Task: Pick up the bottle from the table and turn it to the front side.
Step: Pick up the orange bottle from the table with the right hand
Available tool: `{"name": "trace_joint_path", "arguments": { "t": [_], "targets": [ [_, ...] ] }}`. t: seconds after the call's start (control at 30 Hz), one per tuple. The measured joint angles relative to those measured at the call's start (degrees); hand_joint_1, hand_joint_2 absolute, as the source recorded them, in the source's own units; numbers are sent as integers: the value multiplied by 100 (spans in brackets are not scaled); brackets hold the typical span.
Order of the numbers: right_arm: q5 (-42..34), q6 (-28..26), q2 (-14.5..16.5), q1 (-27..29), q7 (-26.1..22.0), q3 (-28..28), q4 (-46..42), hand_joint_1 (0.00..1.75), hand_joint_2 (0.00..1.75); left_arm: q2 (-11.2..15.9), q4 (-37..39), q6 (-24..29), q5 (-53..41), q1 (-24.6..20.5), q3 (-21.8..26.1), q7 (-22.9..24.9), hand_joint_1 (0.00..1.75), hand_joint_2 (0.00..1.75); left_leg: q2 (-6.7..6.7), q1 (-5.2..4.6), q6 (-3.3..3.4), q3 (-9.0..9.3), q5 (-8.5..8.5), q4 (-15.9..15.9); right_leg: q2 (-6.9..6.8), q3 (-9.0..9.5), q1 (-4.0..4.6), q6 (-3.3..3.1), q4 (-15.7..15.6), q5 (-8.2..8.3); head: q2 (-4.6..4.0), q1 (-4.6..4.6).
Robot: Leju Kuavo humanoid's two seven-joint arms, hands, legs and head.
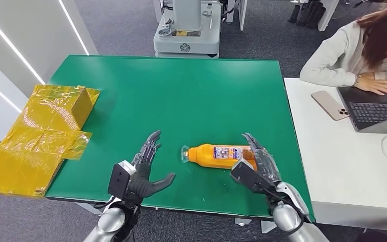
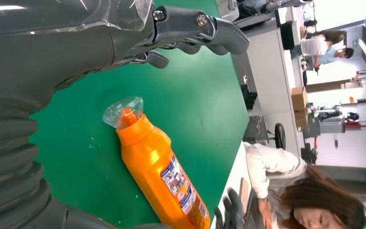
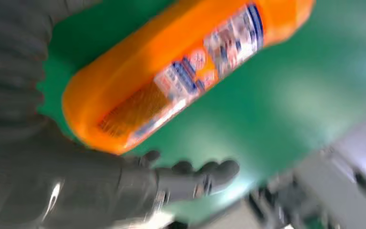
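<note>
Bottle (image 1: 219, 156) flat on table (image 1: 181, 96), cap toward left robot hand (image 1: 143, 171).

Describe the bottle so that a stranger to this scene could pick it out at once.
Start at the green table and look along its near edge, between the left hand and the right hand. The orange bottle lies there on its side, clear cap toward the left hand. It alone is orange with a printed label; the yellow-wrapped boxes sit at the table's far left.
</note>
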Motion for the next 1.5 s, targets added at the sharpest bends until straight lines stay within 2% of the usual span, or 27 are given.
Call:
{"name": "trace_joint_path", "arguments": {
  "t": [0.3,0.5,0.77,0.8,0.9,0.93,1.2,1.37,1.5],
  "targets": [
    [194,1243,-81,-1072,385,582,1086,0,175,-69,365,-337,126,-336,-49,121,0,175,0,0,-1,1,12,1,0,0,0,0,0,4,-1,0],
    [402,1663,-116,-1595,433,977,1573,0,175,-104,557,-355,227,-464,-60,169,0,175,-1,0,2,0,16,1,-1,1,0,2,1,7,-1,1],
    [830,2579,-341,-2216,489,1655,1909,1,175,-91,603,-348,297,-450,-60,219,0,175,-4,-1,4,-1,17,3,-4,1,0,6,1,10,-1,1],
    [869,2702,-371,-2295,497,1742,1932,11,175,-90,603,-348,300,-446,-60,219,0,175,-4,-1,5,-2,17,3,-4,1,0,7,1,11,-1,1],
    [956,3035,-431,-2536,516,1996,2025,139,175,-90,603,-348,313,-442,-59,222,0,175,-4,-1,6,-5,18,5,-4,1,0,10,1,13,-1,0],
    [978,3134,-439,-2615,520,2082,2061,172,175,-91,603,-348,317,-441,-59,226,0,175,-3,-1,6,-6,18,6,-3,0,-1,11,1,14,-1,0],
    [838,3591,-596,-3137,529,2722,2244,175,175,-90,603,-365,321,-412,-55,269,0,175,-5,-1,6,-6,18,8,-4,0,-1,11,1,16,-1,0],
    [781,3581,-678,-3262,527,2885,2281,175,175,-87,603,-372,321,-380,-51,269,0,175,-5,-1,6,-7,18,8,-4,-1,-1,12,1,15,-1,0],
    [441,3294,-757,-3237,497,2940,2305,175,175,-75,603,-445,319,-313,-28,244,0,175,-7,-1,6,-7,18,9,-5,-1,-1,12,0,15,-1,0]
  ]
}}
